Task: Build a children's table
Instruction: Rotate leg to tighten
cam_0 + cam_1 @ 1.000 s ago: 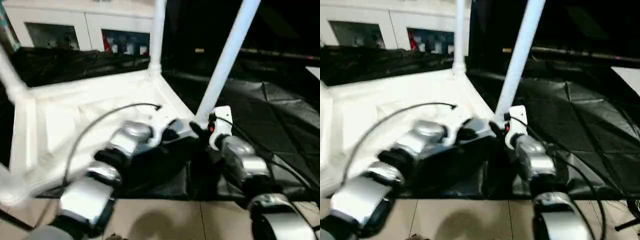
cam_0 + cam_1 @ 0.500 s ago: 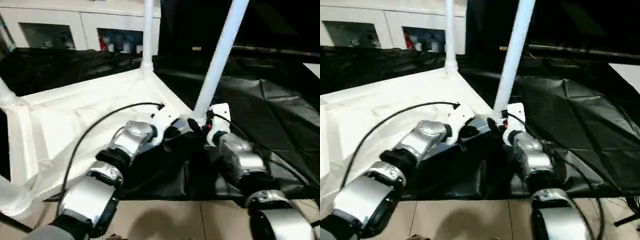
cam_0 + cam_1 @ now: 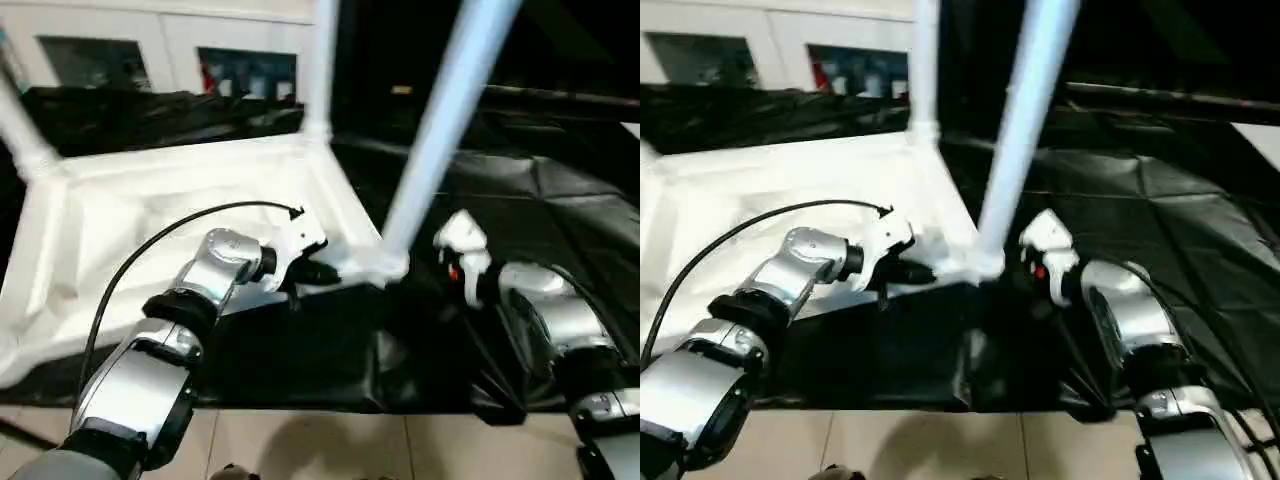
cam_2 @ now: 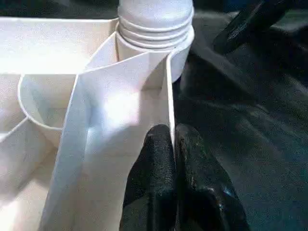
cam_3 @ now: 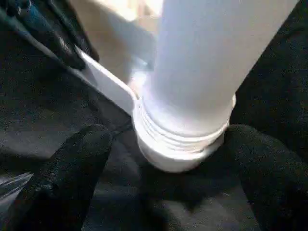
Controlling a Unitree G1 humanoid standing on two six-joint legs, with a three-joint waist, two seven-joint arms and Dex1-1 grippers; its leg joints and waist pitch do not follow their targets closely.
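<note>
Nowhere any readable writing: left claw (image 4: 174,144) pinches the tabletop (image 3: 150,210) rim, right claw (image 5: 163,159) spread around a leg (image 5: 211,62).

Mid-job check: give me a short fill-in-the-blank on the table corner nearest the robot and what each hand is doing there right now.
1. The left hand is shut on the tabletop's ____.
2. The right hand's fingers stand ____ on either side of the near leg.
3. The tabletop lies on a ____ sheet.
4. The near leg's base sits in a corner ____.

Missing words: rim; open; black; socket
</note>
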